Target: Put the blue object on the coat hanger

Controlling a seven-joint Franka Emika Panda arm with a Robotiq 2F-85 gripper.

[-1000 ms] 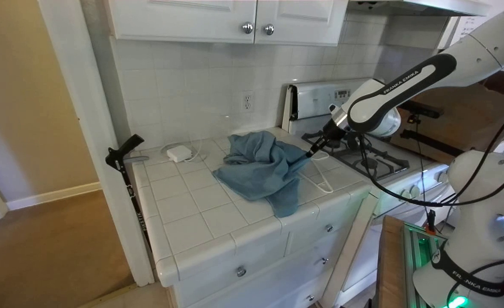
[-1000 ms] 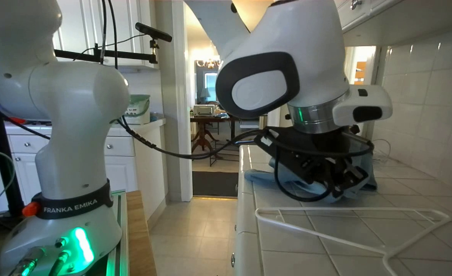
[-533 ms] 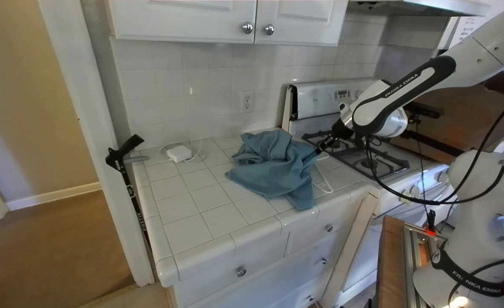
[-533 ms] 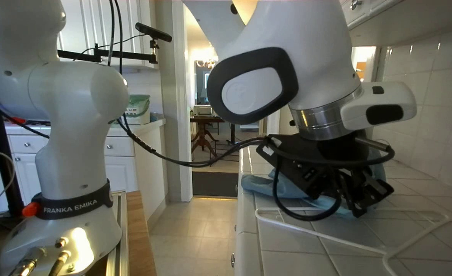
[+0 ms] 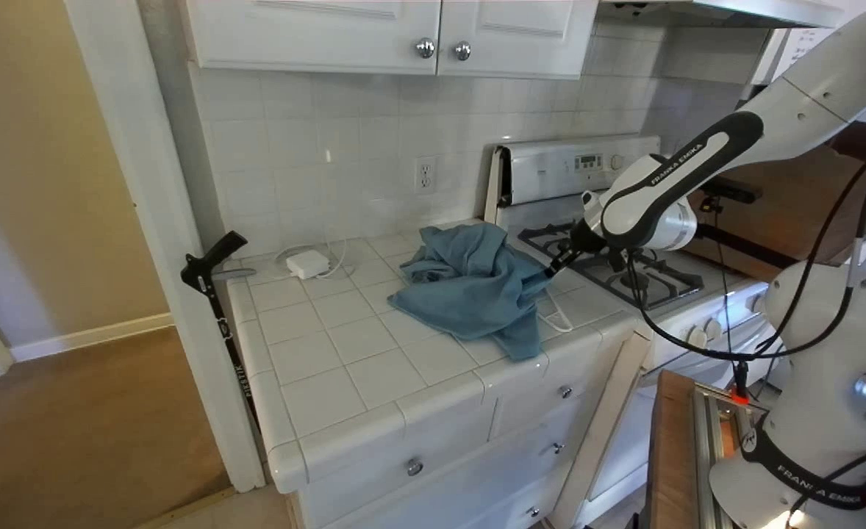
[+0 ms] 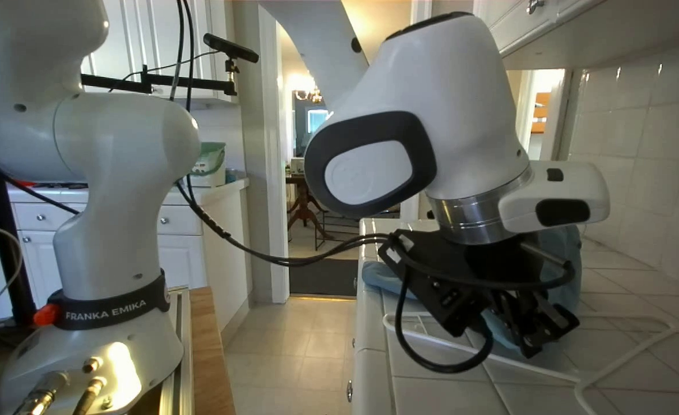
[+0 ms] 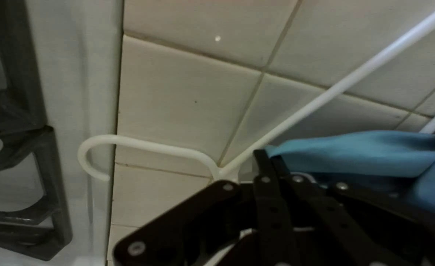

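Observation:
The blue object is a crumpled blue cloth (image 5: 470,286) lying on the white tiled counter. It also shows behind the arm in an exterior view (image 6: 387,275) and at the right of the wrist view (image 7: 369,153). My gripper (image 7: 269,155) is shut on an edge of the cloth; its tips show low at the cloth's stove-side end in an exterior view (image 5: 550,272). The white coat hanger (image 7: 313,107) lies flat on the counter, its hook toward the stove. The cloth covers part of it. It also shows in both exterior views (image 5: 559,317) (image 6: 584,385).
The gas stove with black grates (image 5: 642,283) stands beside the counter. A white box with a cable (image 5: 308,264) lies near the back wall. A black reaching stick (image 5: 216,261) leans at the counter's far end. Cabinets (image 5: 389,37) hang above.
My gripper has moved toward the stove and then down slightly, dragging the cloth with it over part of the hanger. The hanger has not visibly moved.

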